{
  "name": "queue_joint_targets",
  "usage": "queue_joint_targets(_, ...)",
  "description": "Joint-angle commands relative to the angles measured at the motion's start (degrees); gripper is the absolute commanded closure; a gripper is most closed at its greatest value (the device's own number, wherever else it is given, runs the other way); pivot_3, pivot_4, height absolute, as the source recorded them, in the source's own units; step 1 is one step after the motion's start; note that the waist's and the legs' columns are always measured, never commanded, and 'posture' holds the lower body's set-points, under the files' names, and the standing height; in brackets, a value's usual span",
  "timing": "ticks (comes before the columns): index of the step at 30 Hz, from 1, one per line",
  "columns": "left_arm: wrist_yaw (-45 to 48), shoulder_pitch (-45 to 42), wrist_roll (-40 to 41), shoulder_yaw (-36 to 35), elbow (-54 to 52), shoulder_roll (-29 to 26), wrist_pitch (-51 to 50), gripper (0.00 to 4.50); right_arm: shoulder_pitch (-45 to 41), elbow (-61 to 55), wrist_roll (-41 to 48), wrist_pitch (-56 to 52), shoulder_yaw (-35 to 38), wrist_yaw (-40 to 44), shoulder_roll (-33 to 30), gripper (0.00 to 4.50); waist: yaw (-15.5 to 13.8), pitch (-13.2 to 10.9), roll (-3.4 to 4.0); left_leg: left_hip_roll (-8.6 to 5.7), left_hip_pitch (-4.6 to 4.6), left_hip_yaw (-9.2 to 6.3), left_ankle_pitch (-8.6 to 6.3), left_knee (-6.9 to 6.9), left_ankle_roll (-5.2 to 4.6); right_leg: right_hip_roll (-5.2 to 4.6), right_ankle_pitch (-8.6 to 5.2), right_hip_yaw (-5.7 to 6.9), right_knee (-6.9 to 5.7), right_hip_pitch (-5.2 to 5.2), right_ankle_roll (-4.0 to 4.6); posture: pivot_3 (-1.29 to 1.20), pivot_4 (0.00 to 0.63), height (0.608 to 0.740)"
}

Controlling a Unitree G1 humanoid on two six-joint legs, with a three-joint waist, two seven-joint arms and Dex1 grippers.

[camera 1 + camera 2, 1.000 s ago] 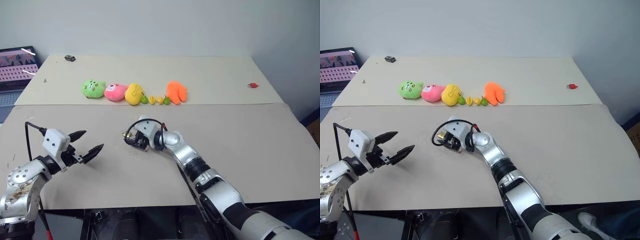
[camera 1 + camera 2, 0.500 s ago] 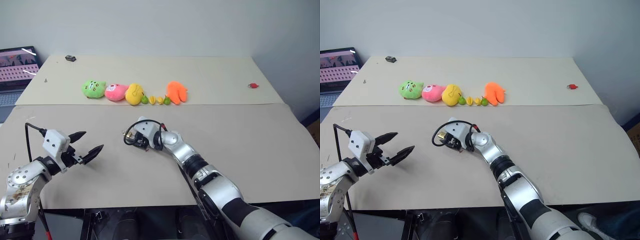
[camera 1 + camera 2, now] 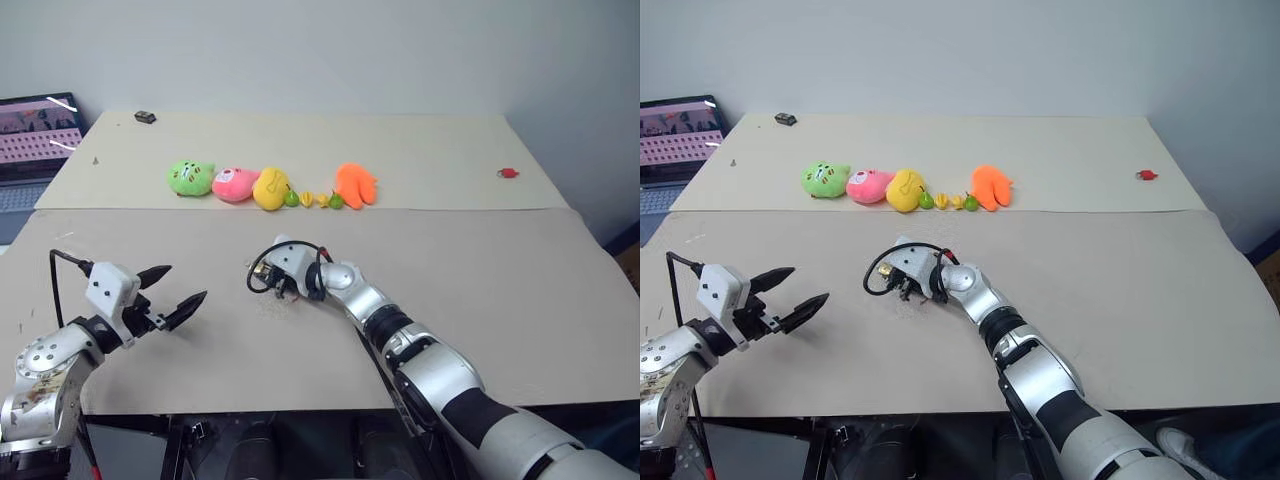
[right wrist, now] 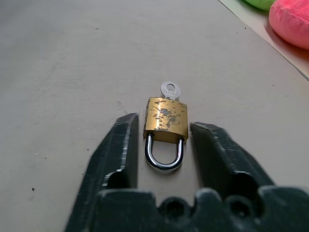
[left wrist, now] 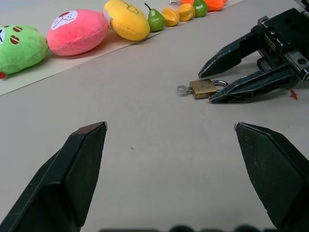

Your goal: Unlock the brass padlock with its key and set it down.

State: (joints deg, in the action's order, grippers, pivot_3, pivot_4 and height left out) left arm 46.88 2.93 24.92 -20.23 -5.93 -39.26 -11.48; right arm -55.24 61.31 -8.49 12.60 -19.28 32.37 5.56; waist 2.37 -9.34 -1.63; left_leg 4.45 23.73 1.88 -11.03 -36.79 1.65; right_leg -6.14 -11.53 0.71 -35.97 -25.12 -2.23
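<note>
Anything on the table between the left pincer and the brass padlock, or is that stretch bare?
Bare. In the left wrist view, only plain tabletop separates the left pincer from the brass padlock, which lies between the right pincer's fingers.

No word, number, label or brand can be read anywhere: the laptop screen [image 3: 38,130] at the far left shows pink rows too small to make out as writing.

The padlock [image 4: 165,119] has a scratched, dull brass body, a glossy steel shackle and a silvery metal key [image 4: 170,90]. Under it, the table [image 4: 72,72] is matt beige. Beyond it lie fuzzy cloth plush toys [image 5: 77,31].
</note>
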Motion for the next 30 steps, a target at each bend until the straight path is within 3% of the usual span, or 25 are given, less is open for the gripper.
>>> queue_joint_targets(1, -0.08, -0.89, 0.62, -1.27, -0.82, -0.21, 0.79, 0.0, -0.37, 1.87, -0.19, -0.92, 0.82, -1.93, 4.53, 3.56, -0.01, 0.0, 0.0, 0.0, -0.01, 0.0, 0.0, 0.0, 0.0, 0.0, 0.0, 0.0, 0.0, 0.0, 0.0, 0.0, 0.15, 0.722)
queue_joint_targets(10, -0.08, -2.37, 0.28, -0.38, -0.14, 0.21, 0.65, 0.0, -1.1, 1.19, 0.33, -0.81, 1.4, -1.56, 2.68, 3.56, -0.06, 0.0, 0.0, 0.0, -0.01, 0.0, 0.0, 0.0, 0.0, 0.0, -0.01, 0.0, -0.01, 0.0, -0.01, 0.0, 0.15, 0.722)
queue_joint_targets(18, 1.34, -1.31, 2.1, 0.43, -0.87, -0.35, -4.46, 0.0, 5.25, -14.46, 3.66, -0.15, 2.3, 13.17, -7.05, 3.56, -0.17, -0.02, -0.02, 0.0, 0.12, 0.0, -0.04, 0.01, 0.05, 0.0, 0.0, 0.0, 0.02, -0.07, 0.04, 0.0, 0.15, 0.722)
queue_joint_targets(23, 1.14, -2.87, 7.74, -0.79, 0.53, -0.12, -14.09, 0.0, 11.34, -28.39, 7.14, -3.15, 4.24, 18.1, -13.36, 3.56, -0.04, -0.05, -0.05, 0.0, 0.12, -0.01, -0.05, 0.01, 0.07, 0.0, -0.06, 0.01, 0.0, -0.1, -0.05, 0.0, 0.15, 0.722)
queue_joint_targets(30, -6.23, -12.48, 23.98, -2.95, 0.4, 4.33, -35.34, 0.0, 15.93, -41.93, 10.86, -3.1, 5.04, 24.58, -20.91, 3.56, 0.05, -0.08, -0.08, 0.0, 0.04, -0.05, -0.05, 0.0, 0.07, 0.04, -0.24, 0.0, -0.04, -0.01, -0.34, 0.0, 0.15, 0.722)
